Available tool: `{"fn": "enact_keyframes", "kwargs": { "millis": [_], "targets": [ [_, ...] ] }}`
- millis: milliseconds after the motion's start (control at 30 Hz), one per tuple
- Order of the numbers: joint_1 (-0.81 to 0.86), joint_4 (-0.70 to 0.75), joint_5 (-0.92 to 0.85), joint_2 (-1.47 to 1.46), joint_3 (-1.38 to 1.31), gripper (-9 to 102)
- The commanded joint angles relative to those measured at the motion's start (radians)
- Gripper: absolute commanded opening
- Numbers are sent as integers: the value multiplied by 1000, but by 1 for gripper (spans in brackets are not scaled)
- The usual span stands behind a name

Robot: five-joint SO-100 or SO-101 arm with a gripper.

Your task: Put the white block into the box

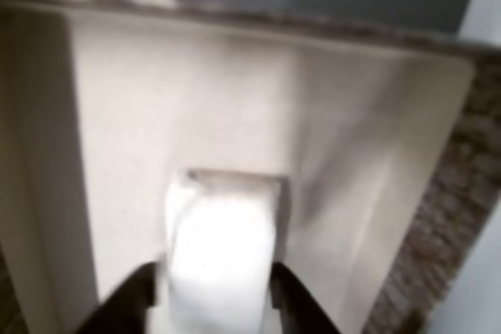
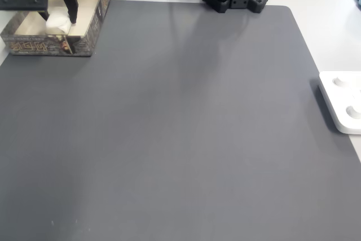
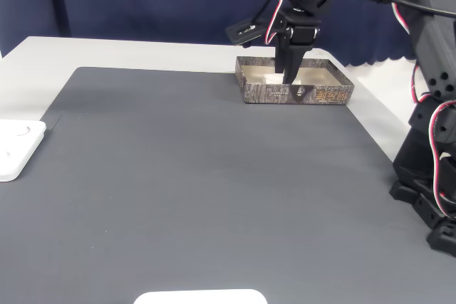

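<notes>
Between my tool's opening fingers, the white block (image 1: 223,248) rests inside the box (image 1: 462,193); releasing high, I judge, risks a bounce out.

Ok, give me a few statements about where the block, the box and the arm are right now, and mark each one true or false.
1. The white block sits between the gripper fingers. True.
2. The block is lying out on the dark grey mat. False: it is inside the box, resting on the cream floor.
3. In a fixed view, the box stands at the far edge of the mat, near the blue curtain. True.
4. The gripper hangs over the middle of the mat. False: it reaches down into the box.
5. A flat white panel lies inside the box. False: it lies at the mat's edge, far from the box.
</notes>
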Motion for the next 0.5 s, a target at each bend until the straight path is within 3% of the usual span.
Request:
{"fn": "enact_keyframes", "kwargs": {
  "millis": [0, 167, 467],
  "targets": [
    [11, -26, -25, 57, -67, 30],
    [-2, -57, -25, 83, -67, 36],
    [-20, -49, -32, 270, -11, 37]
  ]
}}
